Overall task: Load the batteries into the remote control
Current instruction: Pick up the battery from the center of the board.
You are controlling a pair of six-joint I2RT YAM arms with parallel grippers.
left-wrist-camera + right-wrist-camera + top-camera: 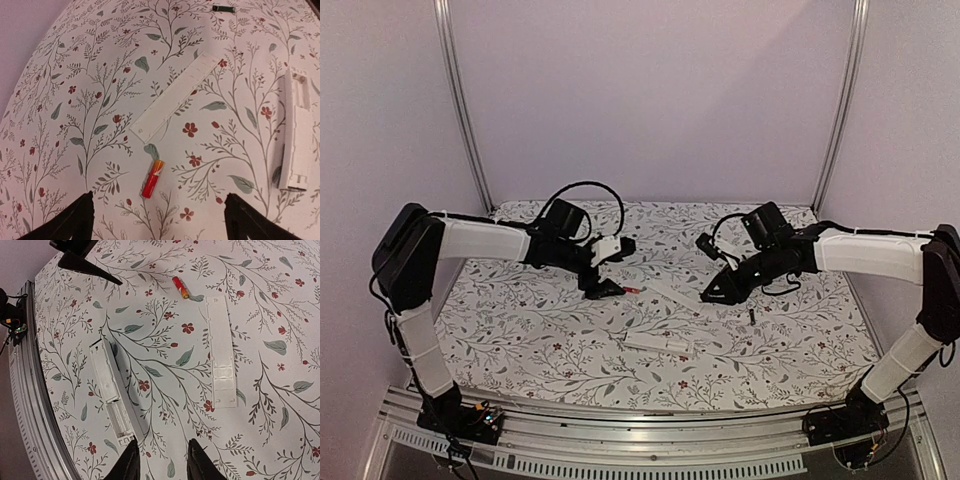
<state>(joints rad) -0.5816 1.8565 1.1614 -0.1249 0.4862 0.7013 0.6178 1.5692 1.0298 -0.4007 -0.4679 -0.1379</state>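
Observation:
A red-orange battery (152, 179) lies on the floral cloth just ahead of my left gripper (159, 210), which is open and empty, its fingers well to either side. In the top view the battery (632, 290) is right of the left gripper (605, 288). A dark battery (223, 8) lies farther off, also seen in the top view (750, 315). The white remote control (111, 392) lies with its battery bay open and empty, away from my right gripper (163, 445), which is open and empty. The remote (657, 343) lies nearer the front of the table.
The detached thin white cover strip (221, 350) lies between the two grippers, also visible in the top view (675, 297) and the left wrist view (175, 97). A metal rail (620, 440) runs along the table's near edge. Walls enclose the back and sides.

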